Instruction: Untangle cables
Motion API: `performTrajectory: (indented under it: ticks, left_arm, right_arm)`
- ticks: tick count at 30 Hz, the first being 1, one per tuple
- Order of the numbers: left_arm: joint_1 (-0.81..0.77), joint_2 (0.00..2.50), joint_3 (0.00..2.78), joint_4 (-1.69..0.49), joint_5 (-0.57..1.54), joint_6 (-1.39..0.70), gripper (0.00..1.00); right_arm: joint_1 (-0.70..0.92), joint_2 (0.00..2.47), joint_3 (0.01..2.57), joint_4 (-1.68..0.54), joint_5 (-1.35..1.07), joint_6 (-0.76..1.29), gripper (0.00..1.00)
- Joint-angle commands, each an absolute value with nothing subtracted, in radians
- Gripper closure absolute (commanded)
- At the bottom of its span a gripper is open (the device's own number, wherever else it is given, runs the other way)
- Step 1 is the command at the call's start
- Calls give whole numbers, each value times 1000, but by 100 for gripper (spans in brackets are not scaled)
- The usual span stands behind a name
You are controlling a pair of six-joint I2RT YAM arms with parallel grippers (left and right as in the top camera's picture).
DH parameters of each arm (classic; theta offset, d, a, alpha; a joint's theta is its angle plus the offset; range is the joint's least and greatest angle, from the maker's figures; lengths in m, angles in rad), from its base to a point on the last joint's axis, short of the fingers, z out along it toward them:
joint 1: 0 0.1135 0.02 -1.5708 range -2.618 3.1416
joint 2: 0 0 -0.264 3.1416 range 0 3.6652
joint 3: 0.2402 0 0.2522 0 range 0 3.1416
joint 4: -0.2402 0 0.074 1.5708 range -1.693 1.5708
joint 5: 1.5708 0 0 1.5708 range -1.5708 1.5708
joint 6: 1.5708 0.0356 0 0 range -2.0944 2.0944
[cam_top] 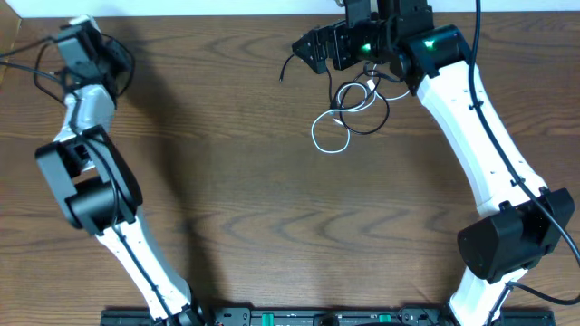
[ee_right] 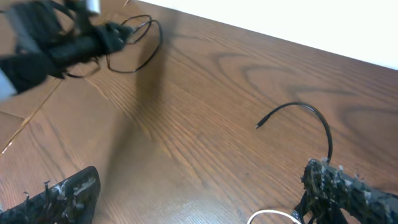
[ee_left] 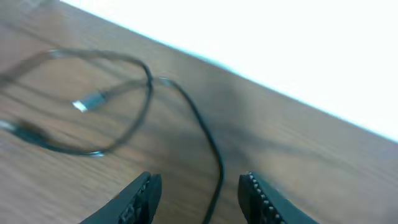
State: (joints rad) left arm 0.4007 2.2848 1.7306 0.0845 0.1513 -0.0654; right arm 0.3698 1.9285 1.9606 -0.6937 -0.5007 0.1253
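Note:
A white cable (cam_top: 331,127) and a black cable (cam_top: 367,113) lie looped together on the table at the back right. My right gripper (cam_top: 306,50) is open just behind and to the left of them. In the right wrist view its jaws (ee_right: 202,180) are wide apart and empty; a black cable end (ee_right: 298,109) curves up by the right finger and a bit of white cable (ee_right: 273,216) shows below. My left gripper (cam_top: 80,38) is at the back left, open (ee_left: 199,180) over a separate looped black cable (ee_left: 186,106) with a silver plug (ee_left: 81,104); the cord runs between its jaws.
The wooden table's back edge (ee_left: 261,78) meets a white wall right behind the left gripper. The left arm (ee_right: 56,37) and its black cable loop (ee_right: 134,43) show far off in the right wrist view. A black rail (cam_top: 299,317) runs along the table's front.

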Motion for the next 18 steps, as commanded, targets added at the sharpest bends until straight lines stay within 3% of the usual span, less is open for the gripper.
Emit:
performTrajectory:
  ticks: [1,5,9,13,18]
  left_arm:
    - [458,2222,1747,30,144,-183,55]
    - [488,2209,1747,-121,344,-224,53]
    - [477,2209,1747,-195,666,-261,27]
    - [406,2209,1747,-252,782,-302,27]
    - [222,2209,1747,-354,782,-187,23]
  right_arm:
    - [377,1922,1967,-704,-506,126,1]
    - [377,1922,1967,-730,-486,126,1]
    - [377,1923,1967,-754,-363,126,1]
    - [374,1923,1967,-801,-123,164,1]
    - [299,1923,1967,-922,127,431,1]
